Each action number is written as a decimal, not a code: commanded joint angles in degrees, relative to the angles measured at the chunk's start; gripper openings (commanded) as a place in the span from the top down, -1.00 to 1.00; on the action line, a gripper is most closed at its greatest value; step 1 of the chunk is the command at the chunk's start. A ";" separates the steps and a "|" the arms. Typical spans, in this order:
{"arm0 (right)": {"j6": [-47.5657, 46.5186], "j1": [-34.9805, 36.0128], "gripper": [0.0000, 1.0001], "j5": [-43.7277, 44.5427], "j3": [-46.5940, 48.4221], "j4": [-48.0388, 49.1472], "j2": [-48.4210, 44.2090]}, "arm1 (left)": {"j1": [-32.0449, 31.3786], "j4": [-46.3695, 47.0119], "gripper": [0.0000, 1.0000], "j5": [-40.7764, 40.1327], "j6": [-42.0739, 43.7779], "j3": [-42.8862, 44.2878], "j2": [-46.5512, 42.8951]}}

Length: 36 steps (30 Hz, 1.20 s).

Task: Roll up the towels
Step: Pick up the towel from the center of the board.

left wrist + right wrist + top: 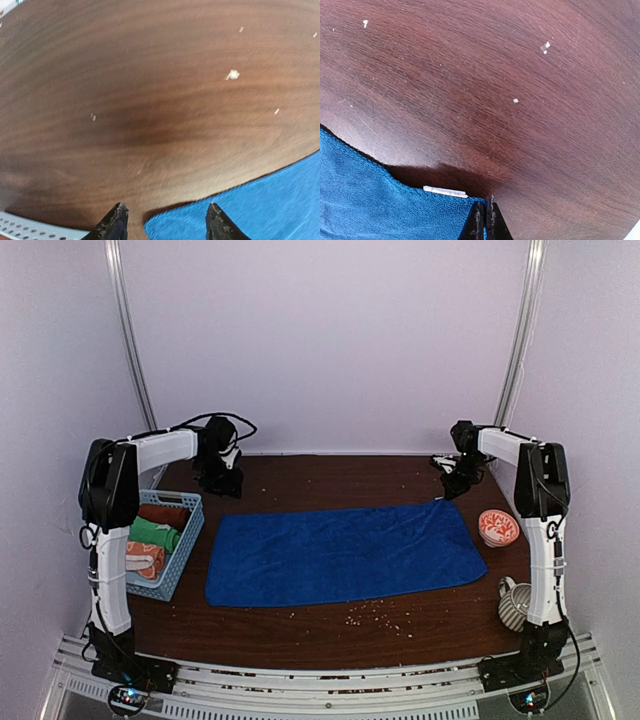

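Observation:
A royal blue towel [340, 552] lies spread flat across the middle of the brown table [330, 475]. My left gripper [222, 480] hovers at the towel's far left corner. In the left wrist view the left gripper [167, 220] is open, and the blue towel's corner [240, 210] reaches in between its dark fingertips [118, 220]. My right gripper [450, 488] is at the far right corner. In the right wrist view the right gripper [485, 220] is shut, pinching the very corner of the towel [370, 205] beside a small white label [445, 191].
A light blue basket [188, 540] at the left holds rolled dark red [165, 515], green [155, 533] and orange patterned [145, 558] towels. An orange-and-white bowl [498, 528] and a striped mug [513, 602] stand at the right. Crumbs [375, 615] dot the table's front.

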 commanded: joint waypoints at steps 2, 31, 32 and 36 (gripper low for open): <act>0.60 -0.08 1.00 -1.47 0.49 0.81 0.66 | -0.11 -5.03 -0.01 -4.25 1.64 -1.58 0.76; -0.10 -0.16 1.00 -2.75 0.58 0.78 0.92 | -0.08 -5.51 1.00 -2.39 2.35 -2.04 6.61; -0.11 -0.17 1.00 -2.66 0.57 0.77 0.82 | -0.12 -5.61 1.00 -2.55 2.45 -1.58 6.51; -0.04 -0.41 1.00 -2.47 0.91 1.01 0.49 | -0.07 -5.45 1.00 -4.09 2.59 0.89 5.49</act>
